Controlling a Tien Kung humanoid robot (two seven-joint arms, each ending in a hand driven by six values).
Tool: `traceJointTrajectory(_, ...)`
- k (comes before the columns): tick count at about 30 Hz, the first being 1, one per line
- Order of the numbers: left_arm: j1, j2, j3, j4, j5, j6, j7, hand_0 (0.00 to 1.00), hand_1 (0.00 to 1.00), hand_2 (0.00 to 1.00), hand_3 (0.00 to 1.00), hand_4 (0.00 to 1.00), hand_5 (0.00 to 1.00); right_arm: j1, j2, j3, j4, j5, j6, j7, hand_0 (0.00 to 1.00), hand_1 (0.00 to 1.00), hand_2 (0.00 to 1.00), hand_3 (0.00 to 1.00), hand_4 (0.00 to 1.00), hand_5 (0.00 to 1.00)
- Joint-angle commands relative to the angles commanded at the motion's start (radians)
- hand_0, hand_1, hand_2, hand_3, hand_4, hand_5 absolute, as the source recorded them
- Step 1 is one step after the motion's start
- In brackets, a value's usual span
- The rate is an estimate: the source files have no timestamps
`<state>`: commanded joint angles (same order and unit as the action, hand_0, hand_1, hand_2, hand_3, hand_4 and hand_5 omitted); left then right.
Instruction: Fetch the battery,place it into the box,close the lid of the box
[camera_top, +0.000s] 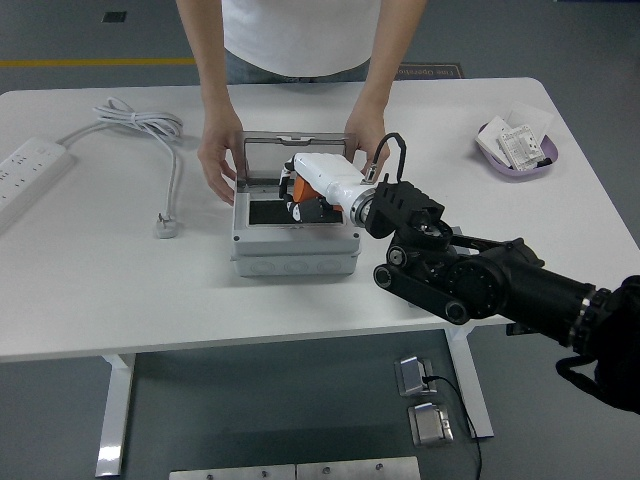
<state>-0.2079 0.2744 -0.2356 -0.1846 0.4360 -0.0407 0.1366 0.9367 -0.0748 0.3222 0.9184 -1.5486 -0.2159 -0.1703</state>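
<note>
The right hand (312, 190) hangs over the open box (295, 240), its white shell hiding most of the fingers (297, 208) — they curl around the orange battery (306, 198), held just above the box's dark interior. A person's hands (216, 158) steady the upright lid (296, 140).

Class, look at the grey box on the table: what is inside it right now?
Inside the grey box a dark floor patch shows, with the right hand reaching in, its fingers around something orange. Whether that is the battery cannot be told; the hand covers the box's right half.
</note>
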Motion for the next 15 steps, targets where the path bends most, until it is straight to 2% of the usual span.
traceJointTrajectory(1,0.0,0.0,-0.001,0.0,0.001,0.0,0.0,0.596,0.687,0.551,0.601,0.544,0.213,-0.001,0.0,0.0,0.0,0.0,0.001,0.003,0.244,0.253,0.288,0.307,0.002,0.002)
traceJointTrajectory(2,0.0,0.0,-0.002,0.0,0.003,0.0,0.001,0.596,0.686,0.551,0.601,0.539,0.21,-0.002,0.0,0.001,0.001,0.0,0.001,0.006,0.474,0.452,0.474,0.521,0.002,0.152)
traceJointTrajectory(7,0.0,-0.001,-0.003,0.0,0.006,0.0,0.001,0.596,0.686,0.551,0.601,0.539,0.21,-0.004,0.002,0.001,0.005,0.001,-0.003,0.015,0.474,0.452,0.474,0.521,0.002,0.152)
traceJointTrajectory(8,0.0,-0.002,-0.002,0.0,0.005,0.0,0.001,0.597,0.686,0.55,0.6,0.533,0.204,-0.005,0.002,0.0,0.005,0.002,-0.004,0.018,0.736,0.662,0.663,0.739,0.348,0.034)
traceJointTrajectory(13,-0.001,-0.002,-0.001,-0.001,0.005,0.0,0.0,0.597,0.686,0.55,0.6,0.533,0.204,-0.006,0.005,-0.002,0.002,0.013,-0.014,0.025,0.736,0.662,0.663,0.739,0.348,0.034)
traceJointTrajectory(14,-0.001,-0.001,0.0,-0.001,0.005,0.0,0.0,0.597,0.686,0.55,0.6,0.531,0.204,-0.006,0.005,-0.002,0.003,0.014,-0.015,0.026,0.752,0.686,0.702,0.802,0.605,0.003)
traceJointTrajectory(15,-0.001,-0.001,0.0,-0.001,0.005,0.0,0.0,0.597,0.686,0.55,0.6,0.531,0.204,-0.006,0.005,-0.002,0.003,0.016,-0.017,0.027,0.752,0.686,0.702,0.802,0.605,0.003)
